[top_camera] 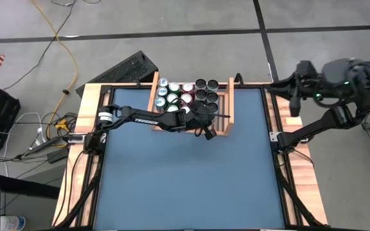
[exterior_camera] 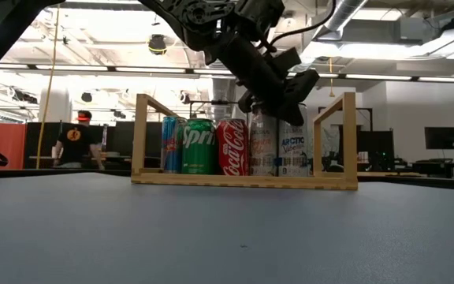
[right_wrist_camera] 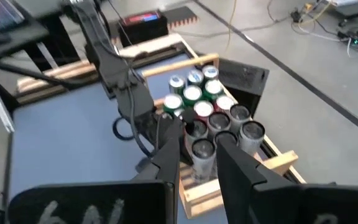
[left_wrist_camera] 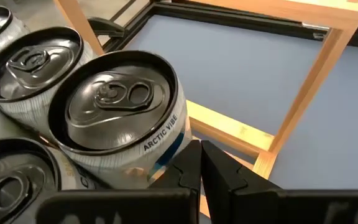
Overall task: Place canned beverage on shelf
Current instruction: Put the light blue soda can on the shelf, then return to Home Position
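The shelf (top_camera: 230, 106), a light wooden rack, stands at the table's far edge with several cans (top_camera: 186, 95) upright in rows on its base (exterior_camera: 243, 180). My left gripper (left_wrist_camera: 201, 158) is shut and reaches in from the table's left. It sits at the near right of the rows, beside the silver Arctic Vibe can (left_wrist_camera: 117, 106), about level with that can's top (exterior_camera: 294, 118). My right gripper (right_wrist_camera: 197, 158) hangs high beyond the table's right edge (top_camera: 297, 96). It is mostly shut, with nothing between its fingers. My left gripper's shut fingertips (left_wrist_camera: 191, 155) stand close against the Arctic Vibe can's side wall (left_wrist_camera: 166, 140), about level with its rim, slanting down from the near side. Whether they touch the wall cannot be told. The can stands upright on the shelf base among the others.
The blue table top (top_camera: 185, 186) lies bare in front of the shelf. A black keyboard-like object (top_camera: 124, 67) lies just past the far left corner, and cables (top_camera: 56, 122) run over the floor at the left. A person (exterior_camera: 73, 142) stands far behind the table.
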